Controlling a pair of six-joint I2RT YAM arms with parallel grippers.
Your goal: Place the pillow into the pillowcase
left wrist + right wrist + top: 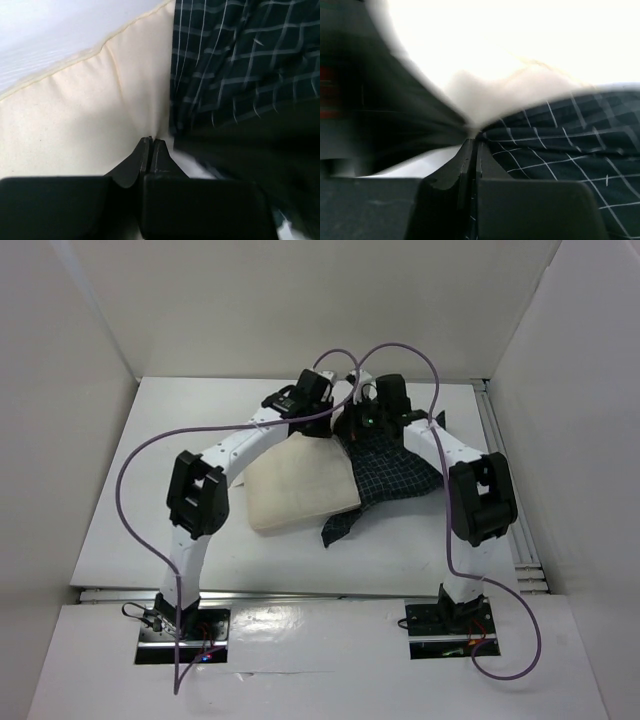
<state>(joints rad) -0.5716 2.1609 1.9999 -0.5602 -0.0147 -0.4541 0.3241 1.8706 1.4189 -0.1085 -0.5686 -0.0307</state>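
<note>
Nearest in the top view sit the two arm bases (pixel 182 625), bolted on dark plates at the table's front edge, each with a purple cable (pixel 128 465) looping up and away towards the wrists. Beyond them the white table (pixel 130 540) carries the pillow (pixel 300 485), a cream cushion lying flat between the arms, slightly left of centre. Its far right edge is covered by the pillowcase (pixel 395 475), a dark cloth with a fine white check that lies crumpled to the pillow's right, one corner trailing back towards the near edge. Nearly all of the pillow is outside the cloth.

Both arms arch forward and meet over the far end of the two fabrics. The left gripper (pixel 151 146) has its fingers pressed together, tips right at the line where cream fabric meets checked cloth; whether any cloth is nipped between them cannot be told. The right gripper (pixel 472 142) also has its fingers together, at the edge of the pillowcase, and checked cloth shows in the slit between them, so it is pinching that edge. Pale pillow fabric, blurred and overexposed, lies just past its tips.

Farthest off, plain white walls (pixel 300 310) close in the table on three sides
</note>
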